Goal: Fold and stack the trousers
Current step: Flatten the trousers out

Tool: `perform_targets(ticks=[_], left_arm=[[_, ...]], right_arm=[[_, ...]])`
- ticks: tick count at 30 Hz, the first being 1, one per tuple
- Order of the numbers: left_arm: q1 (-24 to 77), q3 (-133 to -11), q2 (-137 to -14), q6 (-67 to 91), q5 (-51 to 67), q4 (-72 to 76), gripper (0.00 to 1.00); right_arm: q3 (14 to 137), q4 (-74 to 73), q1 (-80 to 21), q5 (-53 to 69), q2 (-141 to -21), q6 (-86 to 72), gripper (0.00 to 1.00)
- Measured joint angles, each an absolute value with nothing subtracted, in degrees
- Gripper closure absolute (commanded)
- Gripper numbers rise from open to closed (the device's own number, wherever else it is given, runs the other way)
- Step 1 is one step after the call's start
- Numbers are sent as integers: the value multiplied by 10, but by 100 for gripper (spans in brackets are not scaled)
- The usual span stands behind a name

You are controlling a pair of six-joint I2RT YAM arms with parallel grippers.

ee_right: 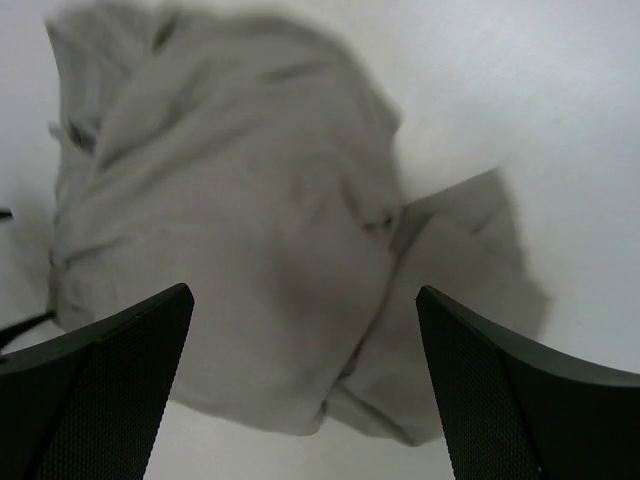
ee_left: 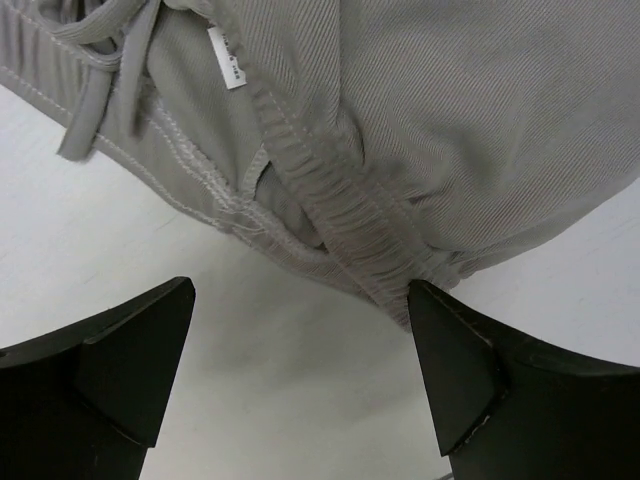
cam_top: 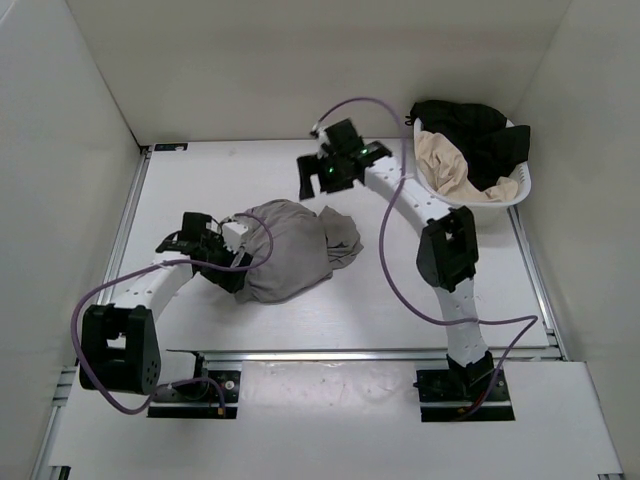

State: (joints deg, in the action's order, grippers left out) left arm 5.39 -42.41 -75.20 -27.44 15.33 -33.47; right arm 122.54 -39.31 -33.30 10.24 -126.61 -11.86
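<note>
1. White enclosure walls surround a white tabletop (cam_top: 400,300) in the top view. The grey trousers (cam_top: 290,250) lie on it in a crumpled heap left of centre, neither spread out nor folded. The left arm (cam_top: 150,280) reaches to the heap's left edge, and the right arm (cam_top: 400,195) hangs above and behind the heap. A white basket (cam_top: 520,190) in the far right corner holds a black garment (cam_top: 470,130) and a beige garment (cam_top: 445,160). By my judgement, the fold has not begun and the step in hand is finding a grip to flatten the cloth.

2. In the left wrist view, the left tool (ee_left: 300,290) stands wide open and empty. Its right fingertip is just beside the gathered elastic waistband (ee_left: 350,215), and a drawstring (ee_left: 110,60) trails at upper left. A small white label (ee_left: 228,60) is sewn inside the waist, its print too small to read. The next move probably calls for closing on that waistband edge without catching the drawstring.

3. In the right wrist view, the right tool (ee_right: 303,290) is also wide open and holds nothing. It hovers over the blurred heap, well apart from the cloth. It needs to find the other waist corner or a leg end, neither of which can be made out here. No writing shows.
</note>
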Motion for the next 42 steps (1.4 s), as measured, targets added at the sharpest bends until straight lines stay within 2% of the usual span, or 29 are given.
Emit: perform_targets(ticks=[1, 2, 5, 7, 8, 9, 10, 12, 13, 15, 16, 19, 21, 22, 23, 24, 25, 26, 29, 30, 31, 33, 36, 39, 41, 42], left_arm=[[57, -419, -752, -268, 156, -328, 0], [60, -415, -754, -263, 157, -323, 10], [74, -409, -766, -256, 169, -316, 25], [86, -409, -776, -254, 180, -310, 50], [95, -409, -781, -258, 183, -308, 68], [104, -409, -786, -259, 188, -307, 86], [111, -409, -792, -258, 189, -304, 86], [124, -409, -805, -261, 188, -297, 86], [126, -409, -812, -262, 184, -293, 86], [124, -410, -824, -265, 166, -279, 86], [120, -415, -831, -269, 156, -270, 86], [91, -483, -883, -288, 118, -255, 86], [65, -597, -964, -289, 89, -253, 86], [57, -670, -1012, -289, 79, -252, 86], [51, -761, -1068, -288, 72, -246, 86], [44, -847, -1120, -285, 70, -232, 83], [41, -920, -1159, -284, 69, -221, 76], [39, -984, -1191, -281, 71, -218, 55], [44, -1110, -1230, -270, 96, -236, 18], [48, -1130, -1227, -264, 107, -246, 8], [52, -1133, -1216, -268, 117, -254, 2], [57, -1089, -1165, -271, 137, -281, 0], [64, -934, -1048, -275, 164, -335, 0], [67, -759, -947, -264, 192, -397, 0], [71, -682, -921, -248, 207, -428, 0], [74, -656, -919, -239, 212, -441, 0]], right_arm=[[1199, -392, -346, 106, -1266, -118, 3], [1171, -391, -363, 108, -1266, -118, 1], [1126, -406, -389, 104, -1273, -118, 1], [1129, -420, -392, 88, -1291, -120, 5], [1138, -429, -390, 79, -1303, -121, 8], [1152, -441, -387, 67, -1319, -124, 18], [1161, -449, -382, 55, -1334, -125, 27], [1150, -451, -375, 29, -1349, -130, 50], [1137, -448, -372, 21, -1346, -131, 76], [1106, -449, -366, 7, -1325, -128, 96], [1082, -451, -364, 6, -1312, -126, 100], [1025, -469, -373, 12, -1270, -85, 100], [996, -484, -397, 14, -1240, -53, 94], [989, -492, -414, 12, -1229, -40, 82], [987, -500, -436, 5, -1217, -26, 35], [992, -508, -458, -3, -1209, -15, 24], [1005, -518, -477, -11, -1206, -2, 19], [1018, -522, -494, -18, -1205, 5, 1], [1046, -516, -518, -48, -1190, 12, 1], [1045, -508, -514, -55, -1177, 8, 1], [1041, -495, -503, -58, -1162, -1, 1], [1025, -457, -463, -52, -1125, -26, 1], [1053, -435, -381, -37, -1120, -61, 1], [1175, -433, -323, -17, -1219, -76, 1], [1233, -420, -314, 6, -1294, -85, 4], [1238, -409, -314, 19, -1324, -91, 10]])
